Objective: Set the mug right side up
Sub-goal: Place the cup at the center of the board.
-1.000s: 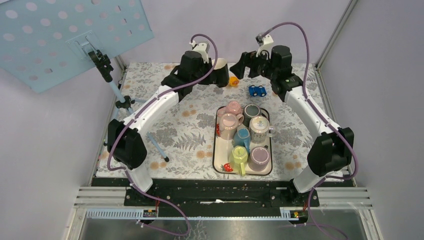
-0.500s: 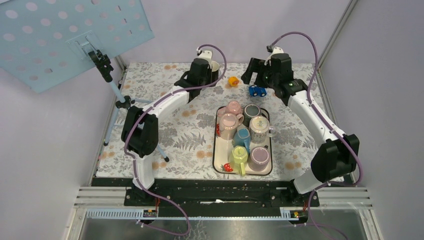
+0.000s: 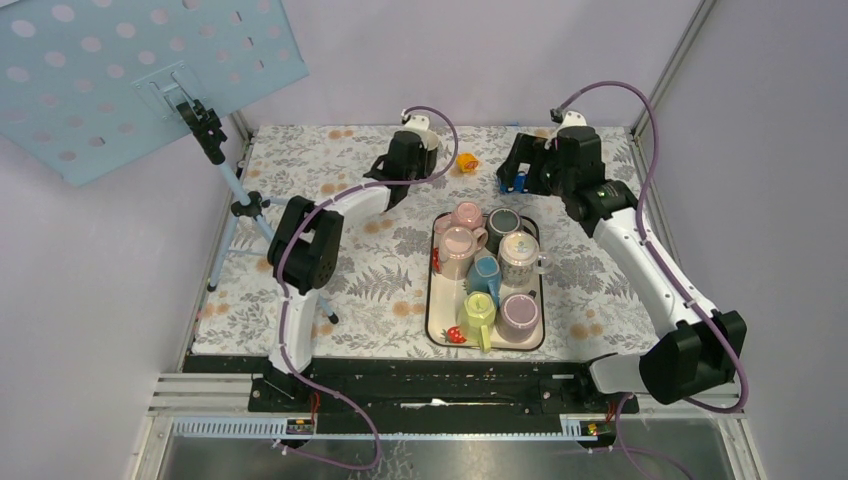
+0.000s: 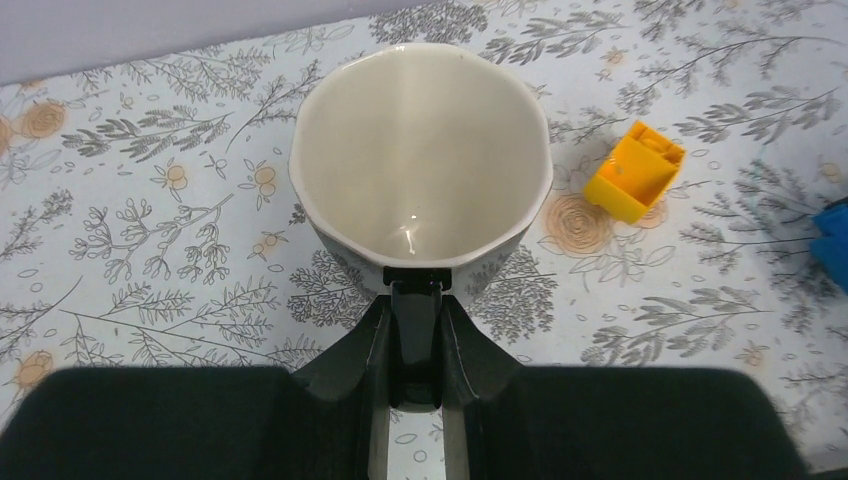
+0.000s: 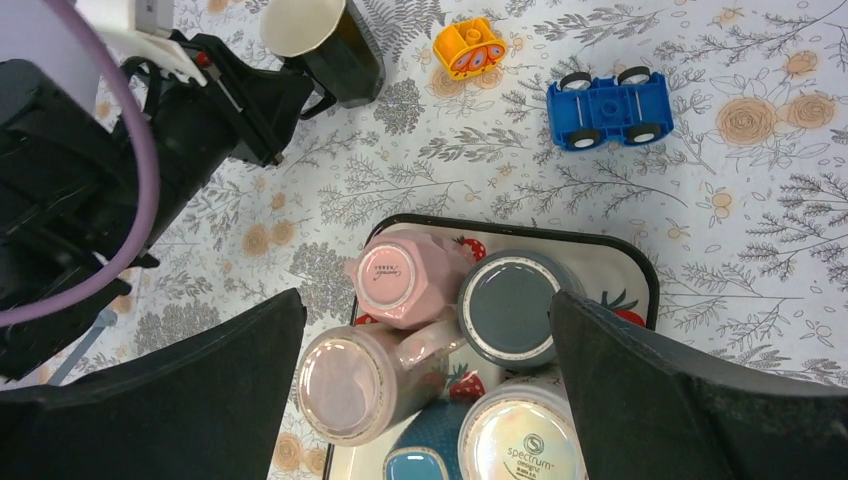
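Left wrist view looks straight down into the mug [image 4: 420, 165], mouth up, cream inside and dark outside, over the far part of the floral cloth [image 4: 150, 200]. I can't tell whether its base touches. The left gripper [image 4: 414, 310] is clamped tight on its handle. From overhead that wrist hides most of the mug. The right gripper [image 5: 420, 310] hangs spread wide, holding nothing, above the far end of the tray [image 5: 640, 265], whose near part is cut off. A yellow block [image 4: 634, 184] and a blue toy car [image 5: 610, 108] lie nearby. Lavender walls [image 3: 480, 50] enclose the table.

You get open cloth [image 3: 380, 270] left of the tray [image 3: 429, 290]. Farther back, mug [image 4: 420, 150], yellow block [image 4: 634, 171] and blue car [image 5: 608, 107] crowd your path.
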